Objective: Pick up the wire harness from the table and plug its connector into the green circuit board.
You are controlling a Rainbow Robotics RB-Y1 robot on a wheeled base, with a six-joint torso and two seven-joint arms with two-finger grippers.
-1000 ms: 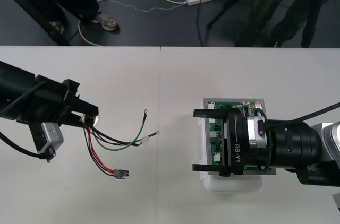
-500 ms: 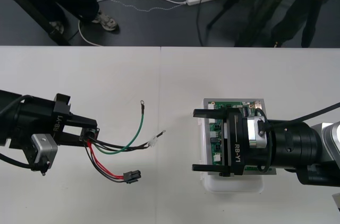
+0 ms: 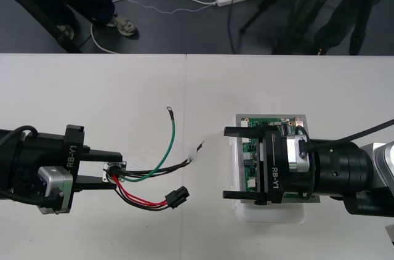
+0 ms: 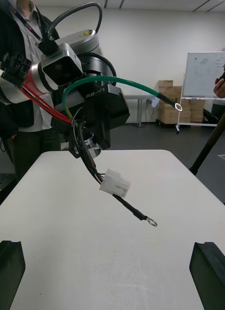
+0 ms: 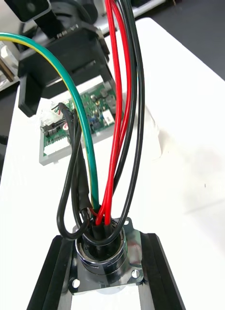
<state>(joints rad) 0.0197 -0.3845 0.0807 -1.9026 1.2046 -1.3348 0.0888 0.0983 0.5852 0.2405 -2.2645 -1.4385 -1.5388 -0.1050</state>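
My left gripper (image 3: 117, 174) is shut on the round metal socket (image 5: 103, 252) of the wire harness, left of the table's middle. The flange sits between both fingers (image 5: 159, 276). From the socket, red and black wires (image 3: 138, 197) lead to the black plug (image 3: 177, 197), which hangs free. A green wire (image 3: 167, 143) and a black lead with a white tag (image 4: 114, 183) fan out toward the green circuit board (image 3: 289, 125) on its white base (image 3: 271, 214). My right gripper (image 3: 225, 162) is open at the board's left edge, its fingers (image 4: 209, 271) far apart.
The left gripper (image 4: 93, 111) faces the right wrist camera across bare table, and the harness wires hang above the surface. A table seam (image 3: 185, 87) runs front to back between the two arms. Dark floor with cables lies beyond the far edge.
My left gripper has moved toward the table's front edge and to the right, carrying the harness. The plug and loose wire ends have swung closer to the board. The right arm has not moved.
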